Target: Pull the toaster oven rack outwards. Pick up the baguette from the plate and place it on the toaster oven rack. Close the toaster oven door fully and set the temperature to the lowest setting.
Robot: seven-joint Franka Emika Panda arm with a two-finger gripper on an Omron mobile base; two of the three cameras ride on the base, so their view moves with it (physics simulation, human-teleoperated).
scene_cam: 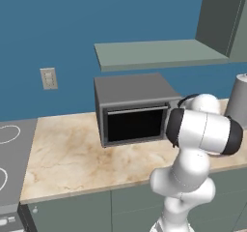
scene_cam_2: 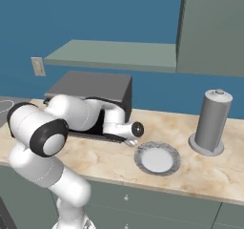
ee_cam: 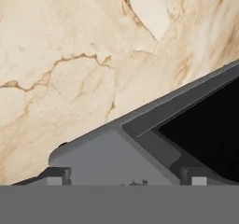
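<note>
The toaster oven stands at the back of the marble counter. Its toaster oven door stands upright against the front, with the silver handle bar along the top edge. The toaster oven rack is hidden behind the door, and the baguette is out of view. A bare plate lies right of the oven. My gripper hangs at the oven's front right corner, low over the counter. In the hand view my gripper is open, its tips wide apart over the toaster oven's grey front, beside the door's black glass.
A tall grey cylindrical container stands at the back right, past the plate. A shelf hangs above the oven. A stovetop borders the counter on the left. My own arm covers the oven's right front in the left base view.
</note>
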